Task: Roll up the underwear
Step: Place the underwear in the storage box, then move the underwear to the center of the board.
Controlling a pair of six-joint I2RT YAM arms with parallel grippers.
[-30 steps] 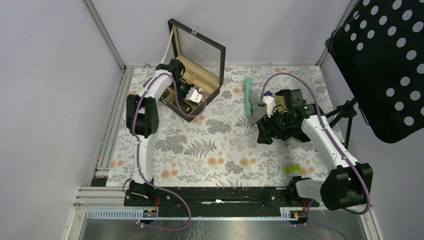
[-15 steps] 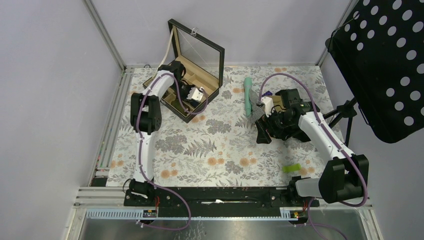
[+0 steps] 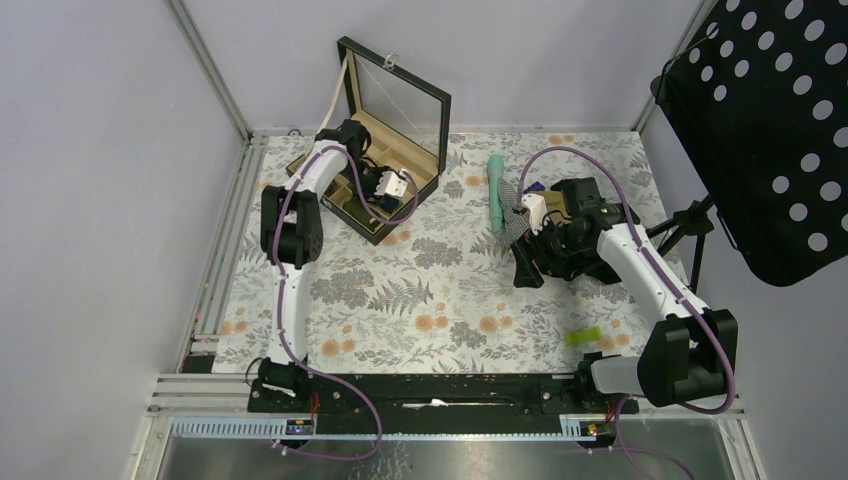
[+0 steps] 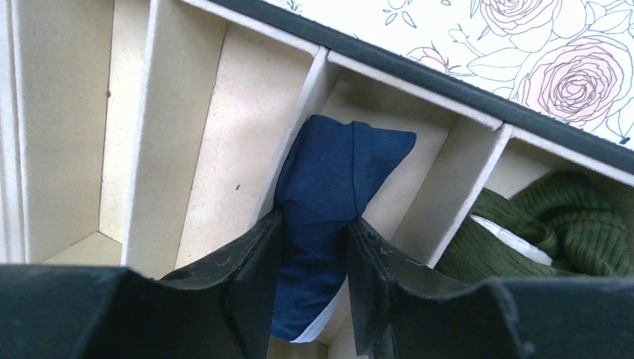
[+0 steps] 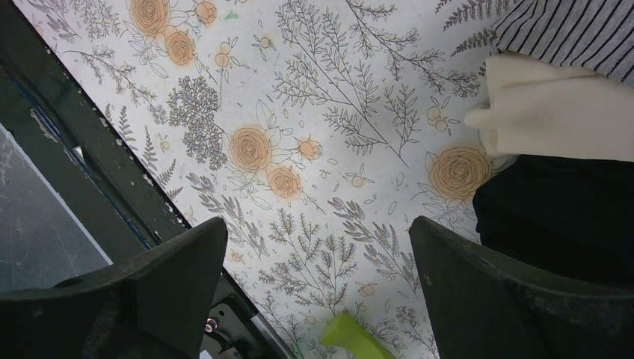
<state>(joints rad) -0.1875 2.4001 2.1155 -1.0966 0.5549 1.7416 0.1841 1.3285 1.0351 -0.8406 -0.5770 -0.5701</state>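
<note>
**Now: L gripper further into box w/ underwear**

L gripper (image 4: 315, 224) has moved down a little into the box (image 4: 448, 78) and is still at the compartments. Its fingers stand narrow, pressed on both sides of the underwear (image 4: 336, 164), navy cloth w/ a white edge. It's down in the compartment next to a green knit item (image 4: 553, 217). Rolling prob. done; letting go likely comes next. R gripper (image 5: 318, 228) has barely moved: spread fully wide, holding nothing, over the floral mat (image 5: 299, 112) near a black garment (image 5: 561, 217).
</note>
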